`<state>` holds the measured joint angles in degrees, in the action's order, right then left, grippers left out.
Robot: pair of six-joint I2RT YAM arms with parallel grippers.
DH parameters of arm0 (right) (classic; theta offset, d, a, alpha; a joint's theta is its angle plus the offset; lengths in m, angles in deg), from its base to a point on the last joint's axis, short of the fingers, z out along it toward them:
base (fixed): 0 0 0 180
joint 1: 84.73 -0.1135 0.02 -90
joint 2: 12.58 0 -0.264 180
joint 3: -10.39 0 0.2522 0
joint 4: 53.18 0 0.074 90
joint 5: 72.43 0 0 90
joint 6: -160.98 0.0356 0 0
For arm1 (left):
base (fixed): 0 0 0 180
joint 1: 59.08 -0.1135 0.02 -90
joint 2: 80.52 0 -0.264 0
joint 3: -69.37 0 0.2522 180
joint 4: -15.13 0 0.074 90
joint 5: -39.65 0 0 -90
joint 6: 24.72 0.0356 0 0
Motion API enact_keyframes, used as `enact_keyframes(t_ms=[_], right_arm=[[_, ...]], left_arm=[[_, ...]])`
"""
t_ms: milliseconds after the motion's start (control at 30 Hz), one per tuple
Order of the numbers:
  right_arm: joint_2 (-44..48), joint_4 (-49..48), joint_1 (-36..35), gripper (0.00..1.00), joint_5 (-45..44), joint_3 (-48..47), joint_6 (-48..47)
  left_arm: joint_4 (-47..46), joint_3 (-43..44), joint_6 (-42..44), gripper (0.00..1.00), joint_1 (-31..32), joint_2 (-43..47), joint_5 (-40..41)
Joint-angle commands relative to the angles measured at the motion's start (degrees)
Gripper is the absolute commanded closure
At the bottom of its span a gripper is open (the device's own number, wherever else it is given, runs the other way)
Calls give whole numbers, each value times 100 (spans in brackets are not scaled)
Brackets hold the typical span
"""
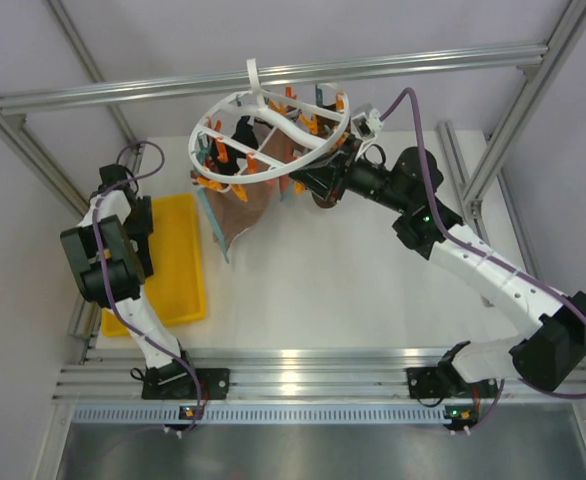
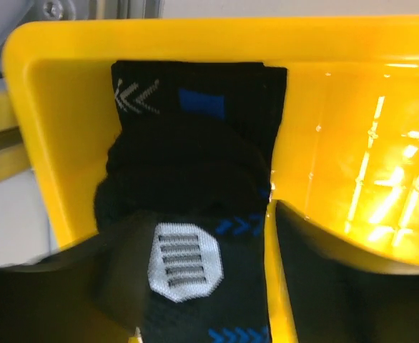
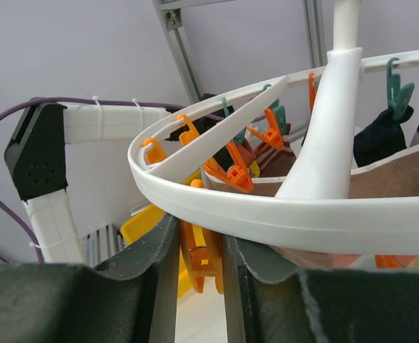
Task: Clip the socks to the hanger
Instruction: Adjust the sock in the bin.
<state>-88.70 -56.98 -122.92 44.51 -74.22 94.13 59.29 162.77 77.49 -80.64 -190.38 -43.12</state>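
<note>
The hanger [image 1: 268, 128] hangs at the back centre, with a brown sock [image 1: 245, 205] and others clipped under its white rings. In the right wrist view my right gripper [image 3: 199, 254] is shut on an orange clip [image 3: 204, 259] just below the outer ring [image 3: 281, 218]. From above, that gripper [image 1: 308, 183] sits under the hanger's right side. A black sock with a white patch [image 2: 188, 207] lies in the yellow tray [image 2: 352, 107]. My left gripper [image 2: 209, 300] is open low over it, a dark finger [image 2: 338, 286] on either side of the sock.
The yellow tray [image 1: 180, 290] lies along the table's left side under the left arm. Aluminium frame bars [image 1: 273, 75] cross behind the hanger and run down the right side. More orange and teal clips [image 3: 399, 89] hang round the ring.
</note>
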Motion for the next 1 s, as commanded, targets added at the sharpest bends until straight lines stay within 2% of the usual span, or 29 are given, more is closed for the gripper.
enact_keyframes(t_ms=[0, 67, 100, 233, 533, 700, 800, 967], right_arm=[[106, -107, 181, 100, -233, 27, -30], [97, -98, 190, 100, -224, 27, -39], [106, -98, 190, 100, -224, 19, -39], [123, -89, 198, 100, -224, 19, -66], [229, 7, 198, 100, -224, 27, -180], [325, 121, 207, 100, -233, 27, -294], [369, 148, 207, 100, -215, 54, -329], [378, 174, 207, 100, -172, 54, -364]], left_arm=[[-376, 228, 80, 38, 47, -166, 174], [-385, 228, 89, 51, 56, -176, 122], [-385, 210, 106, 67, 56, -158, 60], [-385, 149, 168, 100, 143, 244, -194], [-183, 193, 457, 100, 837, 1809, -1109], [45, -922, 792, 100, 987, 3012, -1285], [703, -1537, 1221, 100, 970, 3653, -1390], [1529, -2556, 2074, 100, 978, 4788, -2163]])
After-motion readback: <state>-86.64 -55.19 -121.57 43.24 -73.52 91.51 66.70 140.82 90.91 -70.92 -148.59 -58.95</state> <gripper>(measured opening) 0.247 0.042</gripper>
